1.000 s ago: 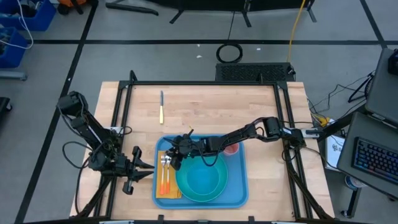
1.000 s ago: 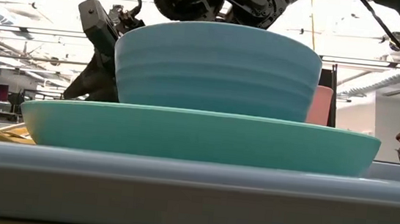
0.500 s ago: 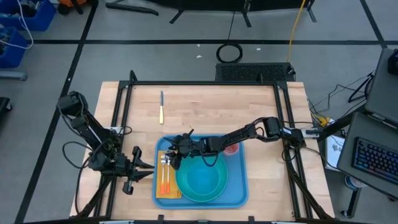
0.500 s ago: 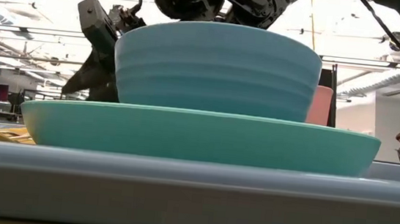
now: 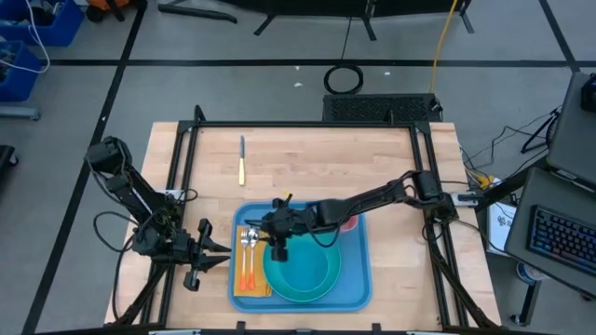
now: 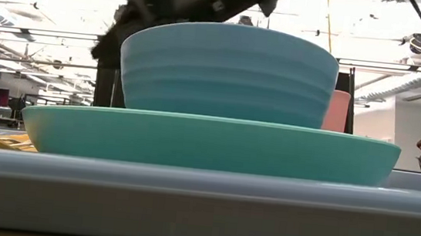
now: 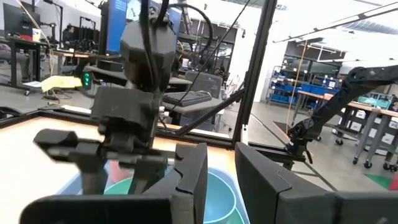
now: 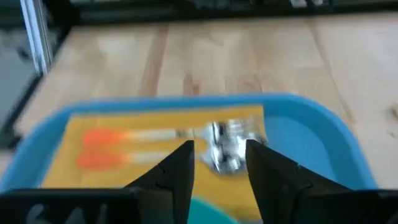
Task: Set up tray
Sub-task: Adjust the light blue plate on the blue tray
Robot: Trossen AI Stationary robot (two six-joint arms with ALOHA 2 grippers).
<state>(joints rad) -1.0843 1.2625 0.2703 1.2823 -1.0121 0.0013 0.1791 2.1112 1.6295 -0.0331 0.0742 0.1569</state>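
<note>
The light-blue tray (image 5: pixel 358 293) lies near the table's near edge. On it a turquoise bowl (image 6: pixel 229 73) stands on a round turquoise plate (image 6: pixel 208 142), beside a pink cup (image 5: pixel 348 221). A yellow-orange napkin (image 8: pixel 124 121) lies at the tray's left end. Two orange-handled utensils (image 8: pixel 130 146) rest on the napkin. My right gripper (image 5: pixel 279 249) hangs open above the plate's left rim, pointing down toward the utensils' metal heads (image 8: pixel 224 149) and touching nothing. My left gripper (image 5: pixel 222 253) waits open just left of the tray.
A knife (image 5: pixel 241 160) with a yellow handle lies on the bare wood toward the far left, apart from the tray. A black frame borders the table. A person sits far off in the room behind, on the right of the low view.
My right gripper has swung a short way toward the table's right and near edge. It has risen a little and turned, staying over the plate's left rim. The things on the tray have stayed put.
</note>
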